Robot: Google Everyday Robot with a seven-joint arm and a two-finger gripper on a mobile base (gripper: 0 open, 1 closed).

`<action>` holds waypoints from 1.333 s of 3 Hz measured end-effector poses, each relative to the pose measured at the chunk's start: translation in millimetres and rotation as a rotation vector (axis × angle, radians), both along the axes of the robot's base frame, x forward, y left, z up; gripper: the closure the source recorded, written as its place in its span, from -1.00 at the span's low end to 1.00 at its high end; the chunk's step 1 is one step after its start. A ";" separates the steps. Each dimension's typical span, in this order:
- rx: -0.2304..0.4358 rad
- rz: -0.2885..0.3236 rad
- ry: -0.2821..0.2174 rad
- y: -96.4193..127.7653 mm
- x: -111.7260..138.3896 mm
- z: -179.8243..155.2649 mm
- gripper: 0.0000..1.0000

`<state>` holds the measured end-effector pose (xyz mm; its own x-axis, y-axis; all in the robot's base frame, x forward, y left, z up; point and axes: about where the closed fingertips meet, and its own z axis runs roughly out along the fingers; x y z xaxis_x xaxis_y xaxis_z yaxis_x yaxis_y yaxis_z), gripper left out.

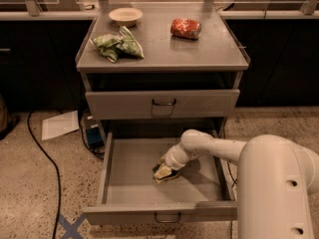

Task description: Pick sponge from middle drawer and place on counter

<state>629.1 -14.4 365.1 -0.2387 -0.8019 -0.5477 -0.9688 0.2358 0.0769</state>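
The middle drawer is pulled open, with a flat grey floor and a dark handle at its front. The sponge, yellow foam with a dark green face, lies on the drawer floor near the centre. My gripper reaches down into the drawer from the right on a white arm and sits right at the sponge. The counter is the grey cabinet top above the drawers.
On the counter lie two light-green snack bags, a small white bowl and a crushed red can. The upper drawer is shut. A black cable, a sheet of paper and a blue box lie on the floor at left.
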 end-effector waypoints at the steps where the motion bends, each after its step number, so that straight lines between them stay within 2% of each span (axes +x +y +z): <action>1: 0.000 0.000 0.000 0.0 0.0 0.0 -0.22; 2: 0.000 0.000 0.000 0.0 0.0 0.0 -0.67; 3: 0.001 0.007 -0.002 1.0 -9.7 -7.9 -1.00; 4: 0.001 0.007 -0.002 1.0 -9.7 -7.9 -1.00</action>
<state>619.4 -13.3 357.1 -0.2318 -0.8029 -0.5492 -0.9706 0.2288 0.0751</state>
